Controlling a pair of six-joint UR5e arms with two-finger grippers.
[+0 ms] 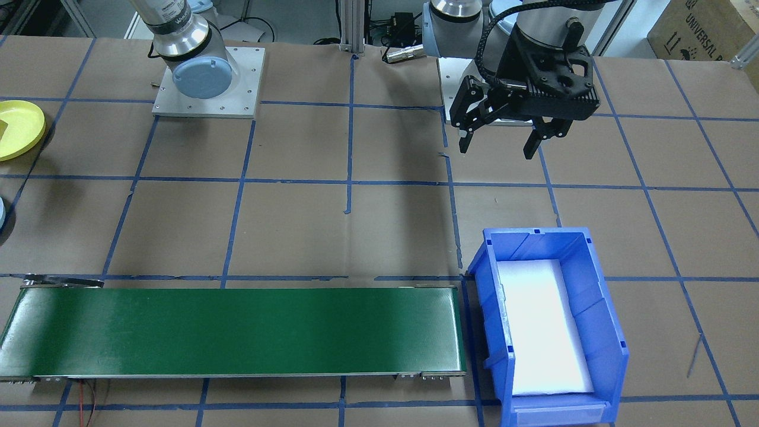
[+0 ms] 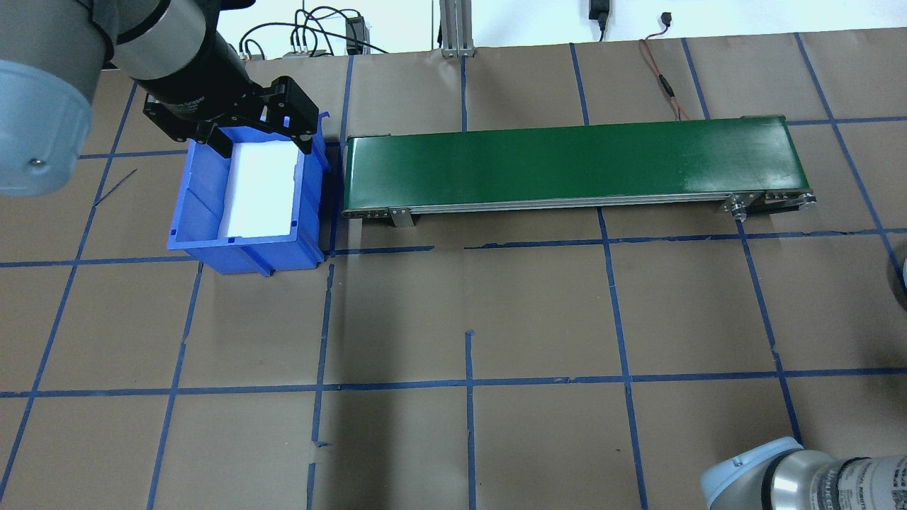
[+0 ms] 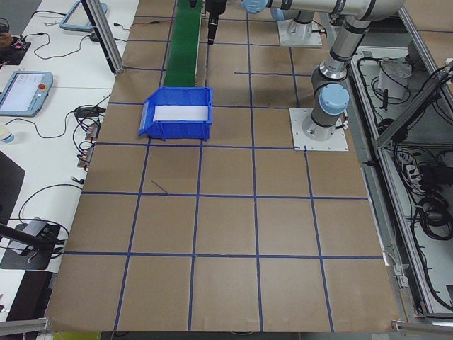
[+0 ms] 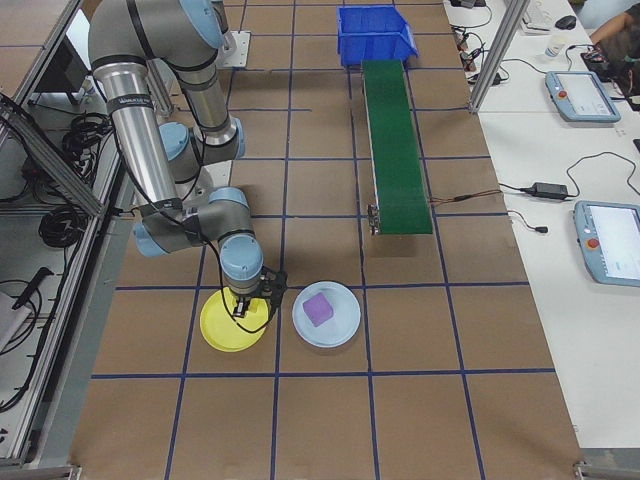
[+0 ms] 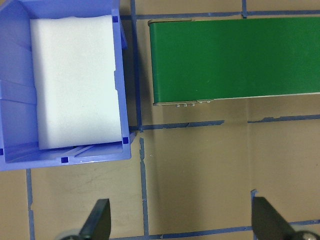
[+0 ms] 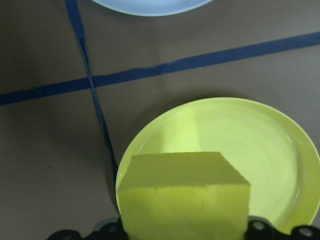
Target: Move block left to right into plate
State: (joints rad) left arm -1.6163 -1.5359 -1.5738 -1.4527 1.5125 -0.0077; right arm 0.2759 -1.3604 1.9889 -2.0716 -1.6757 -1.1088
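- Filling the bottom of our right wrist view is the yellow block (image 6: pixel 184 192), clamped in our right gripper (image 6: pixel 185 227), whose body shows only as a dark edge under it; we take it as closed on the block.
- Under the block lies the yellow plate (image 6: pixel 260 150), so we judge the carry nearly done: the block hangs over the plate's near side, not yet set down as far as we can tell.
- Beside it, in the right-end view, the pale blue plate (image 4: pixel 340 322) carries a purple block (image 4: pixel 319 308); the two plates sit just apart.
- We hold the block low and over the plate, presumably so that releasing drops it inside the rim rather than on the paper-covered table (image 2: pixel 538 312).
- Our left gripper (image 1: pixel 501 140) hangs with its fingers spread wide and nothing between them, above the table behind the blue bin (image 1: pixel 584 279), parked clear of the work.
- That bin, lined with white foam (image 5: pixel 75 80), stands at one end of the green conveyor (image 2: pixel 567 163), likely to catch whatever comes off the belt; the belt is bare.
- Next we would open the right fingers, perhaps after centring a little.
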